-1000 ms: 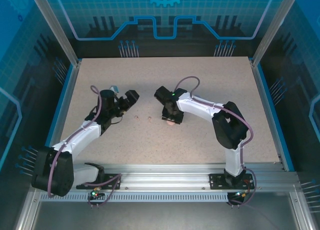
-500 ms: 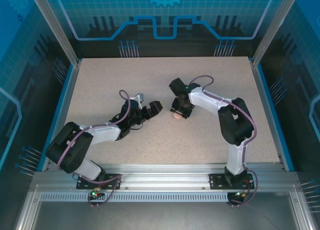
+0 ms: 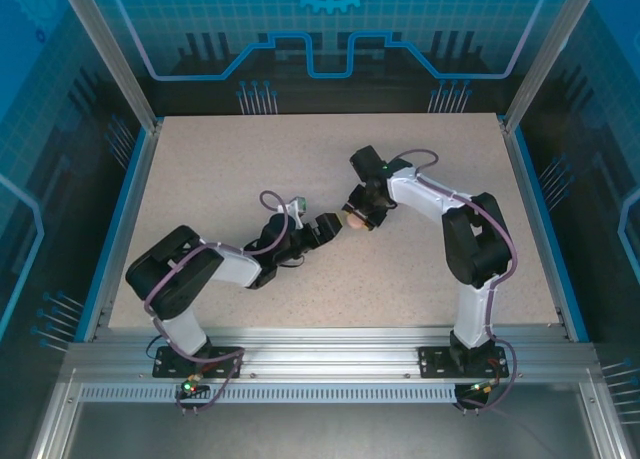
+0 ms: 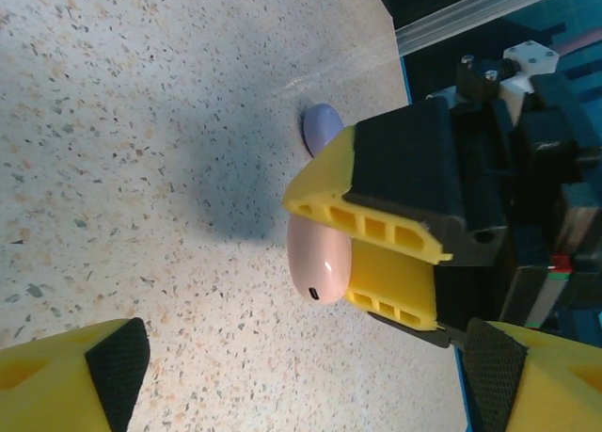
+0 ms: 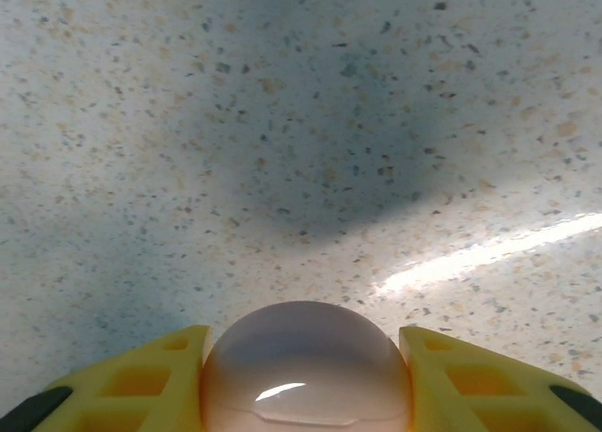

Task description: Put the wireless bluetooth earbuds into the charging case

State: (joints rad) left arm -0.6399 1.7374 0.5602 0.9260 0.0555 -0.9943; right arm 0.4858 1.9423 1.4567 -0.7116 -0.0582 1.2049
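Item, pink charging case point(image 4: 318, 263): round and glossy, at the centre of the left wrist view, clamped between the yellow fingers point(image 4: 376, 230) of your right hand point(image 3: 356, 217); whether it touches the speckled bench point(image 3: 220, 159) you cannot tell. Item, far end of the same case point(image 4: 322, 126): lilac in the shade, upper middle of the same view, partly hidden by the fingers. Item, your left hand point(image 3: 324, 226): just left of centre in the top view, jaws spread wide with nothing between them, pointed at the pink charging case and close beside it, not touching.
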